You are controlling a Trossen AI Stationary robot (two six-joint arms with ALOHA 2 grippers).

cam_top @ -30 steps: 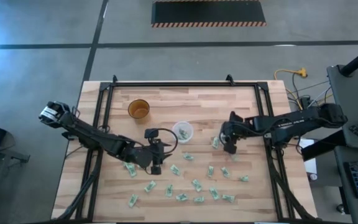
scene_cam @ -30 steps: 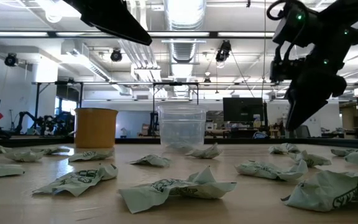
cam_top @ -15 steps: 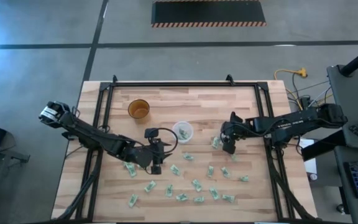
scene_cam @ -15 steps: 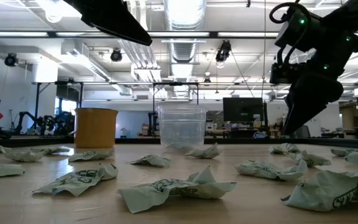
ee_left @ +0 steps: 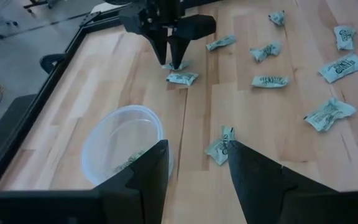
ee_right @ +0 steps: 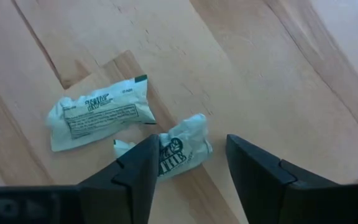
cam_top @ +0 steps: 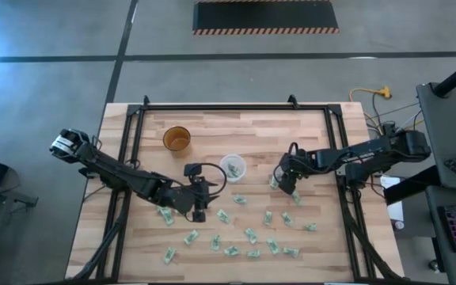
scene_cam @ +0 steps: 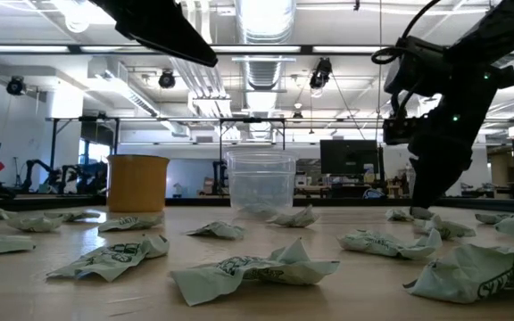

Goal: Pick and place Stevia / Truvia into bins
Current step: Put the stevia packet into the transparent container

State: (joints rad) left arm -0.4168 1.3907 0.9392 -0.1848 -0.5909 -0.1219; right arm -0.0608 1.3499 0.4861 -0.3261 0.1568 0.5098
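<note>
Sachets, two of them, lie touching on the table [cam_top: 307, 127] right of the cup [cam_top: 233, 167]; we see the crumpled sachet [ee_right: 179, 149] directly between our right end effector's [ee_right: 188, 165] open fingers, left end effector [ee_left: 194, 165] open, farther off

Amber-brown cup [cam_top: 177, 139] on wooden table [cam_top: 307, 134], upright.

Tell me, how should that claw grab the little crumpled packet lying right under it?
Best from straight above. The crumpled packet lies on the table, bunched up between the open fingers of the right gripper. Pinching across its raised, scrunched middle seems surest, steering clear of the flatter packet beside it.
</note>
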